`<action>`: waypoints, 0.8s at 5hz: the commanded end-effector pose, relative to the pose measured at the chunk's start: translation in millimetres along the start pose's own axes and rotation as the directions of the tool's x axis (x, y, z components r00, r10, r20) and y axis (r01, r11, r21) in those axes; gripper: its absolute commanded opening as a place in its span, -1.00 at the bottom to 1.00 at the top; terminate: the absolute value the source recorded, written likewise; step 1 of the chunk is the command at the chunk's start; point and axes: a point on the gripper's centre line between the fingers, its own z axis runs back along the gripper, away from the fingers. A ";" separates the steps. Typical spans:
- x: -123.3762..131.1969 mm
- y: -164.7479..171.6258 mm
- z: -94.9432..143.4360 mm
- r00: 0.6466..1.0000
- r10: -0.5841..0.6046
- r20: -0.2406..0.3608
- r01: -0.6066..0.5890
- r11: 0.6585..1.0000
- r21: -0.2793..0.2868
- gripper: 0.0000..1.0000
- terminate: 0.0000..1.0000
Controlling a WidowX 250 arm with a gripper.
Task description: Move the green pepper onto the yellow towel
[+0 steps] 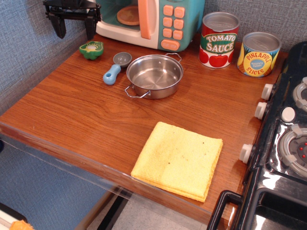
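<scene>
The green pepper (pixel 91 49) lies on the wooden counter at the back left, cut face up, next to the toy microwave. The yellow towel (pixel 179 159) lies flat near the counter's front edge, right of centre. My gripper (pixel 75 29) hangs at the top left, raised above and just behind the pepper, its two black fingers apart and holding nothing.
A blue measuring scoop (pixel 113 70) lies just right of the pepper, beside a steel pan (pixel 154 75). The toy microwave (pixel 148 21) stands at the back, with a tomato sauce can (pixel 218 40) and pineapple can (pixel 259 54) to its right. A toy stove (pixel 283 143) lines the right edge.
</scene>
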 end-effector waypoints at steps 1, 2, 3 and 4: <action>27.3 13.3 21.5 0.998 0.049 0.030 -0.049 0.999 0.024 1.00 -1.00; 21.8 -1.5 17.0 1.000 0.024 0.007 -0.024 1.000 0.006 1.00 -1.00; 16.5 -14.5 16.4 1.000 -0.007 0.004 0.007 1.000 0.005 1.00 -1.00; 14.5 -21.1 15.4 1.000 -0.014 0.006 0.014 1.000 0.011 1.00 -1.00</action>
